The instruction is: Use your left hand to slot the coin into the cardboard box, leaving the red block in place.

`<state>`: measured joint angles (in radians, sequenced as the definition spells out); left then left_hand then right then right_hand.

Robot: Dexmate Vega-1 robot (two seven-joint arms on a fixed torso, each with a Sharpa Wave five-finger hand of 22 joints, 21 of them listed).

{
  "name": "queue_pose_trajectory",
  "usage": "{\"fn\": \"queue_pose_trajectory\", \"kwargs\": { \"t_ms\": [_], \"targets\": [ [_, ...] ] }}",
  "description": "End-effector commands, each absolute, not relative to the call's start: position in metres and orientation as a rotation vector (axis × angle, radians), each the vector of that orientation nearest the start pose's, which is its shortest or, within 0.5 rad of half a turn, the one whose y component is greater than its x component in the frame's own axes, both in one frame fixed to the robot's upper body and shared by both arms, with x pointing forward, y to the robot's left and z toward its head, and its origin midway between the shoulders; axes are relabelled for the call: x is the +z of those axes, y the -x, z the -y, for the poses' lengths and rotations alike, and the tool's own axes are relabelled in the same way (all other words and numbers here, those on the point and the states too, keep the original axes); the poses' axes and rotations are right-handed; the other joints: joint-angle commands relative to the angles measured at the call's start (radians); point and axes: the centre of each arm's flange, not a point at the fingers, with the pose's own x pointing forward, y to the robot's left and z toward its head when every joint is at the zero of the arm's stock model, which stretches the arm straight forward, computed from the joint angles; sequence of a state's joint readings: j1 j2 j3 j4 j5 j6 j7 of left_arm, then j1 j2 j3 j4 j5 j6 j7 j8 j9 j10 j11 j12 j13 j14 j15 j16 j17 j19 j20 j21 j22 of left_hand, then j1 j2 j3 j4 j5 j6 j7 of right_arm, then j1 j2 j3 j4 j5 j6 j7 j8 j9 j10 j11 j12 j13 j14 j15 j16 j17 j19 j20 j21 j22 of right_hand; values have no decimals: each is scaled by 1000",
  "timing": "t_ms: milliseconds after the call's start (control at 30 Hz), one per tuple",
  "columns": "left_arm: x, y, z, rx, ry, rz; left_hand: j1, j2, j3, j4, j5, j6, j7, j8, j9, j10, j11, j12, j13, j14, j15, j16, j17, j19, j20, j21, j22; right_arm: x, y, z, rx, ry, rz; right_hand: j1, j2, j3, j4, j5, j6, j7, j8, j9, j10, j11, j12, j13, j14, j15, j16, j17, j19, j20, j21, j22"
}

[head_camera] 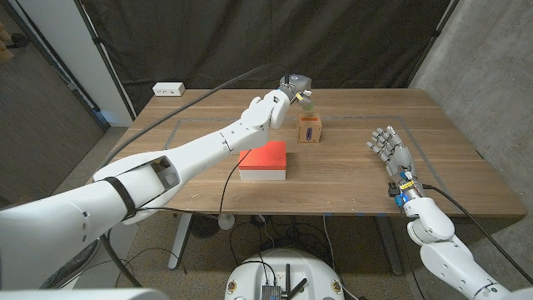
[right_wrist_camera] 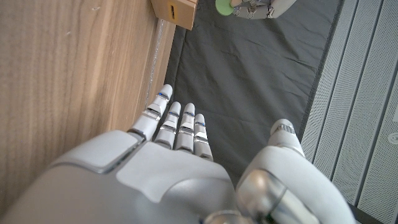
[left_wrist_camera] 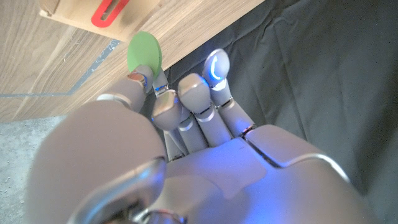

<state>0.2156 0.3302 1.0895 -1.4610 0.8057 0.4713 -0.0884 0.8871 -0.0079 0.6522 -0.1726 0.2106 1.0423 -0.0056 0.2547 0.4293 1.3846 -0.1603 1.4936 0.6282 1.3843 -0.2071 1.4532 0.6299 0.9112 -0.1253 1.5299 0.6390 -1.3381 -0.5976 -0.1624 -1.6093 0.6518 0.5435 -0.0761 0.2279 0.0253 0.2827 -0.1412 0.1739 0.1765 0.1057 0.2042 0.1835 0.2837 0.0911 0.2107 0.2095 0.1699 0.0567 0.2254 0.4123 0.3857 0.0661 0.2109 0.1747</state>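
On the wooden table [head_camera: 350,179], a red block [head_camera: 264,158] with a white lower edge lies near the middle, just in front and to the robot's left of the small cardboard box [head_camera: 310,129]. The box stands upright and shows a red-rimmed slot on its top in the left wrist view [left_wrist_camera: 109,11] and a dark slot on its near face in the head view. A white power strip [head_camera: 168,88] sits at the far left corner of the table, well apart from both. Thin blue-grey tape lines mark a rectangle on the tabletop. A black cable runs along the left arm [head_camera: 179,158], which reaches across above the red block.

The left hand [head_camera: 287,90] hangs above and just behind the box. Its thumb and a finger pinch a green coin [left_wrist_camera: 144,52], held on edge over the table close to the box's slot; the other fingers are curled. The coin touches neither the box nor the table.

The right hand [head_camera: 387,147] stands at the right side of the table, fingers straight and slightly apart, holding nothing, well apart from the box.

No readable writing or brand is visible on any item.
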Motion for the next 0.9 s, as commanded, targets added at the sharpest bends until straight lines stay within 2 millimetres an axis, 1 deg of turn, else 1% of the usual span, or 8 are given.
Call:
{"fn": "queue_pose_trajectory", "kwargs": {
  "t_ms": [33,567,633,900],
  "targets": [
    [131,-624,11,90,-1666,745,10,1,-5,1,1,3,-7,5,6,5,0,-3,0,3,-1,0,7,0,-86,0,-7,-118,-532,346,77,-106,707,1,9,1,-5,5,9,0,-3,5,7,0,-2,-1,6,-1,3,3,9,1,-3,2],
    [125,-634,18,61,-1640,742,10,1,-7,2,2,5,-7,5,7,4,-4,-4,2,1,-1,-6,4,-1,-85,4,-7,-121,-531,349,70,-110,705,1,10,1,-5,5,10,-1,-4,5,7,0,-2,-1,6,1,3,2,8,2,-5,2],
    [125,-635,19,56,-1638,741,10,1,-7,2,2,5,-7,6,8,6,-3,-10,-8,4,-1,-1,12,-2,-85,1,-13,-121,-531,350,67,-112,705,1,10,1,-5,5,10,0,-4,5,7,0,-2,-1,6,1,3,2,8,2,-5,2],
    [123,-638,25,46,-1653,742,10,0,-7,1,2,5,-7,5,8,4,-3,-7,1,0,-1,-4,14,0,-85,4,-14,-123,-531,352,62,-112,705,1,10,1,-5,5,10,-1,-4,5,9,1,-2,-1,6,1,3,1,9,2,-6,2]
  ]
}}
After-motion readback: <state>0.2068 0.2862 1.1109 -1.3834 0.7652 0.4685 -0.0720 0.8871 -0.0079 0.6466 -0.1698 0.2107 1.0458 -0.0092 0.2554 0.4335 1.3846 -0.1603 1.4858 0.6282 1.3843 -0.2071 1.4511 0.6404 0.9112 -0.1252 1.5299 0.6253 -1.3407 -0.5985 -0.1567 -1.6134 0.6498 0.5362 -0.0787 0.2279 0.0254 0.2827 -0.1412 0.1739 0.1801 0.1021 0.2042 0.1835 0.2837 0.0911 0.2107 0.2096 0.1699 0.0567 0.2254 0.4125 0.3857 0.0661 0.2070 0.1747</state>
